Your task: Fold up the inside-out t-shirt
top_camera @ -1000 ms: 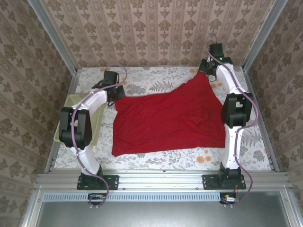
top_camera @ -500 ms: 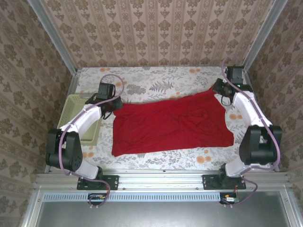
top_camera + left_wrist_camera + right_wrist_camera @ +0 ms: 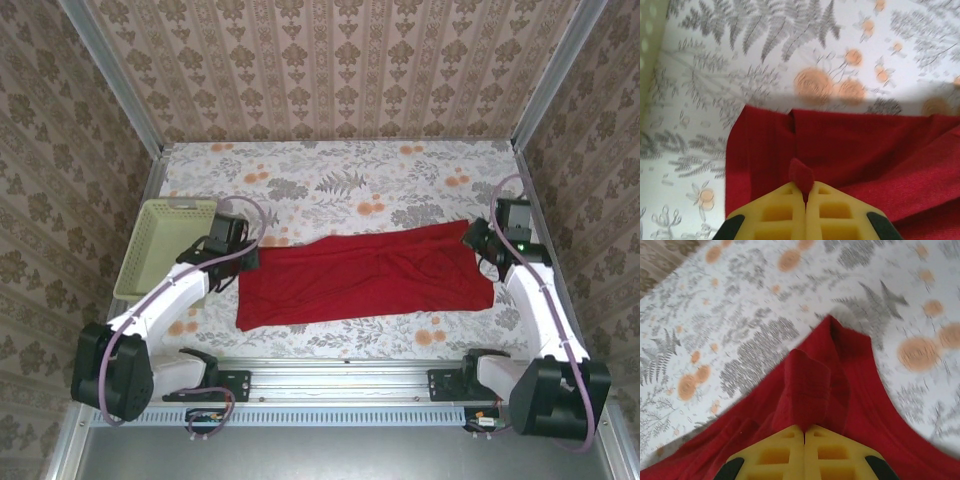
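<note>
Because each claw was clamped on one end of it, the inside-out t-shirt (image 3: 365, 275) lay as a long red band across the near middle of the desk (image 3: 330, 180), apparently doubled over itself. The left claw (image 3: 805, 187) had its yellow fingers pressed together on a small nub of red cloth at the band's left end, near the pale green basket (image 3: 150, 215). The right claw (image 3: 804, 429) pinched a raised ridge of cloth at the right end. Gripping both ends at once, I judge, served to draw the fold's edge straight so the layers would line up.
</note>
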### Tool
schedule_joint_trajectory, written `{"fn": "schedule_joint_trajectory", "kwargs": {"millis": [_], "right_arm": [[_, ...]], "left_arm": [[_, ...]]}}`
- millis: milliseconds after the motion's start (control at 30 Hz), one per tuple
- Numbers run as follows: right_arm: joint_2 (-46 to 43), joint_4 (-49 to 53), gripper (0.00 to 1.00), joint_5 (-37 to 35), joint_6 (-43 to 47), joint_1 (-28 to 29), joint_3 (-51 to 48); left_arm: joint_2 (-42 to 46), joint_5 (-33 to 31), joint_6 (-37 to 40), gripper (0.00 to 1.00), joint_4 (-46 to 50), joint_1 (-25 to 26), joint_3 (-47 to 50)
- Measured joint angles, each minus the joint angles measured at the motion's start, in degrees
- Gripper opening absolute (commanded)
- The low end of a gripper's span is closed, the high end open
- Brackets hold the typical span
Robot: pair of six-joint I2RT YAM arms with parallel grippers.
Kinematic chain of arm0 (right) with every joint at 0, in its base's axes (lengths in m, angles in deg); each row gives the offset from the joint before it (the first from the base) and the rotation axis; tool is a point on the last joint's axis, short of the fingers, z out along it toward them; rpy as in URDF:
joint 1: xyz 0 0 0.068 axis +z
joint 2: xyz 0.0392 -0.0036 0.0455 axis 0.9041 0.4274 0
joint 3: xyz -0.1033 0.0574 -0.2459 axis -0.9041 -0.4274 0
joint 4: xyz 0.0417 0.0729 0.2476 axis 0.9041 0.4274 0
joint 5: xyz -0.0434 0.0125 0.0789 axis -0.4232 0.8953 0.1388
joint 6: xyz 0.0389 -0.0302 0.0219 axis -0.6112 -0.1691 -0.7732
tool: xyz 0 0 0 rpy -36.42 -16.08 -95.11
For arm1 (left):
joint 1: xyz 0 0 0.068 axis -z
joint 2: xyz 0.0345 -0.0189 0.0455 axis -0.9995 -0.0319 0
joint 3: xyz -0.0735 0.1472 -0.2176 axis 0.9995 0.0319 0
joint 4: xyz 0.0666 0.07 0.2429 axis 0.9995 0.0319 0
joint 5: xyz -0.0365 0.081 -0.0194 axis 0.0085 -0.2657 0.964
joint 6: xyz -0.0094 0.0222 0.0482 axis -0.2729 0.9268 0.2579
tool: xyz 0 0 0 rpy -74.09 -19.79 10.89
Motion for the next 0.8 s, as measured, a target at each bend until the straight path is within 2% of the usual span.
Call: {"fn": "schedule_joint_trajectory", "kwargs": {"millis": [100, 133, 200, 233, 300, 400, 533, 633, 733, 800], "right_arm": [[-3.08, 0.57, 0.01, 1.16, -2.45, -0.13, -5.27], [-3.8, 0.66, 0.01, 1.33, -3.15, -0.13, -6.84], [-5.38, 0.94, 0.07, 1.6, -4.96, -0.22, -10.62], [-5.77, 1.14, 0.14, 1.62, -5.73, -0.26, -11.78], [-6.43, 1.9, 0.36, 1.62, -7.26, -0.5, -13.86], [-7.41, 3.82, 0.51, 1.09, -7.82, -0.87, -14.08], [-8.87, 5.81, 0.6, 0.52, -7.23, -0.96, -10.34], [-8.0, 6.05, 0.62, 0.66, -6.45, -0.28, -4.72], [-4.52, 4.57, 0.63, 1.62, -5.99, 2.86, -0.42], [-0.31, 2.58, 0.64, 2.47, -5.9, 7.15, 0.98]], "left_arm": [[0.24, -1.2, -0.37, 0.0, 0.02, 0.0, 2.8], [0.22, -1.42, -0.48, 0.03, 0.02, -0.02, 3.41], [0.22, -1.95, -0.63, 0.14, 0.02, -0.07, 4.44], [0.22, -2.03, -0.98, 0.21, -0.02, -0.07, 4.72], [0.24, -2.36, -1.46, 0.36, 0.09, -0.07, 5.11], [1.53, -2.25, -2.67, 0.49, 1.68, -0.11, 5.38], [7.15, -1.92, -2.91, 0.52, 4.92, -0.11, 4.26], [9.11, -0.98, -2.86, 0.52, 5.55, -0.11, 1.03], [6.6, 1.29, -2.91, 0.51, 4.04, 0.57, -2.12], [2.54, 2.73, -2.93, 0.51, 2.08, 2.23, -3.78]]}}
